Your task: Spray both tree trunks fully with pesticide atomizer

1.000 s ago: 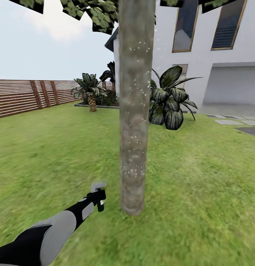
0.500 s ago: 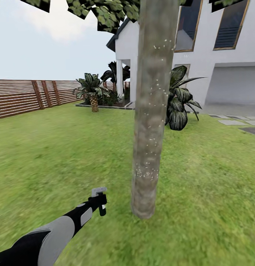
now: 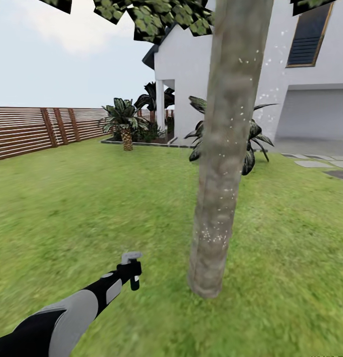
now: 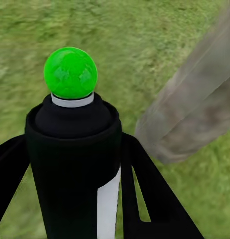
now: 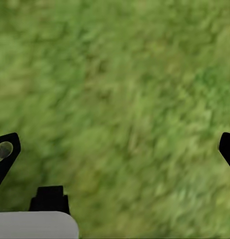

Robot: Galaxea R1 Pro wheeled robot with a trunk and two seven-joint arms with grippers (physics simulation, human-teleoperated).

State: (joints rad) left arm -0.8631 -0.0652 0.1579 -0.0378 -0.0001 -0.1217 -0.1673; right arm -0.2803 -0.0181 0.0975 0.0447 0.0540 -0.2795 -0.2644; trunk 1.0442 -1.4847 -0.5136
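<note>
One tree's mottled grey-brown tree trunk (image 3: 226, 163) rises from the lawn right of centre, dotted with small white specks, under a crown of blocky leaves (image 3: 161, 15). My left gripper (image 3: 131, 270) hovers low over the grass to the left of the trunk's base, apart from it. It is shut on the pesticide atomizer (image 4: 75, 164), a black bottle with a white stripe and a green ball on top, with the trunk (image 4: 194, 119) slanting past just beyond. My right gripper (image 5: 115, 148) is open over bare grass, with nothing between its fingers.
A white house (image 3: 310, 99) stands behind the tree, with a broad-leaved plant (image 3: 253, 144) at its wall and grey stepping stones (image 3: 315, 162) at the right. A brown slat fence (image 3: 27, 129) runs along the left, and short palm-like plants (image 3: 124, 119) stand in a bed.
The camera has moved, so the trunk now shows further right and slightly nearer, with more of the house front uncovered. My left arm keeps the same pose with the atomizer.
</note>
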